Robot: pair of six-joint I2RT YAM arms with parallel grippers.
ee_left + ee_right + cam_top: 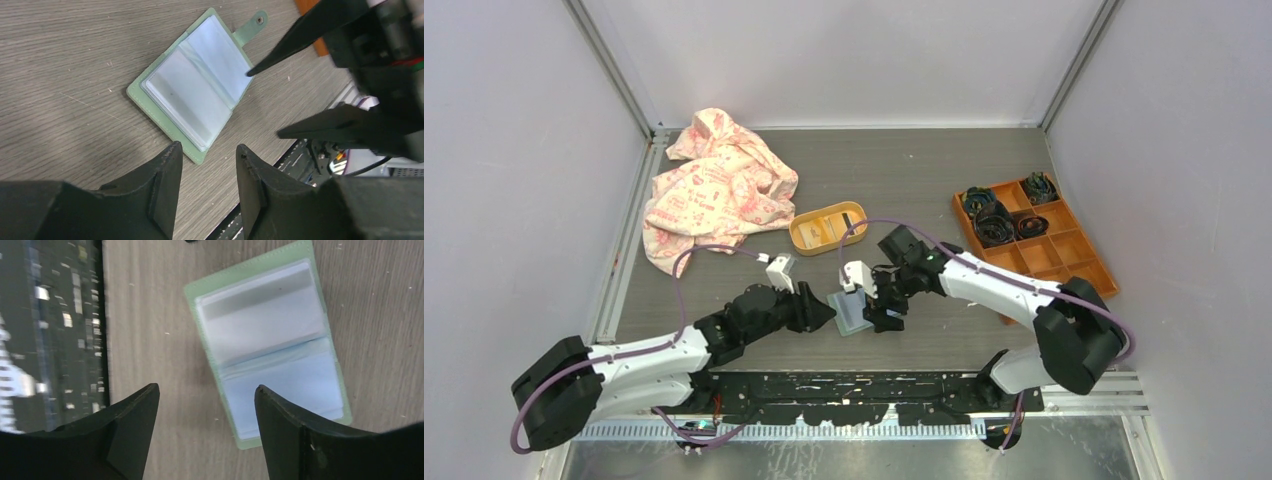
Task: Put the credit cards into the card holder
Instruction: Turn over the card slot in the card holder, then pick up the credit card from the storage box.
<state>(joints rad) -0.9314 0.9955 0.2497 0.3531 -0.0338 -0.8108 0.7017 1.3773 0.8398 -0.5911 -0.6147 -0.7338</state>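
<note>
The sage-green card holder (852, 312) lies open and flat near the table's front edge, clear inner slots up and snap tab out. It also shows in the left wrist view (195, 95) and the right wrist view (270, 345). My left gripper (822, 312) (207, 150) is open and empty, just left of the holder's corner. My right gripper (882, 312) (207, 390) is open and empty, low over the holder's right edge; its fingers (300, 40) show in the left wrist view. Beige and dark cards (824, 230) appear to lie in the yellow-orange oval tray (799, 238) behind.
A pink patterned cloth (714, 190) lies crumpled at the back left. An orange compartment box (1064, 255) with dark coiled items stands at the right. A black perforated rail (874, 385) runs along the table's front edge, close to the holder.
</note>
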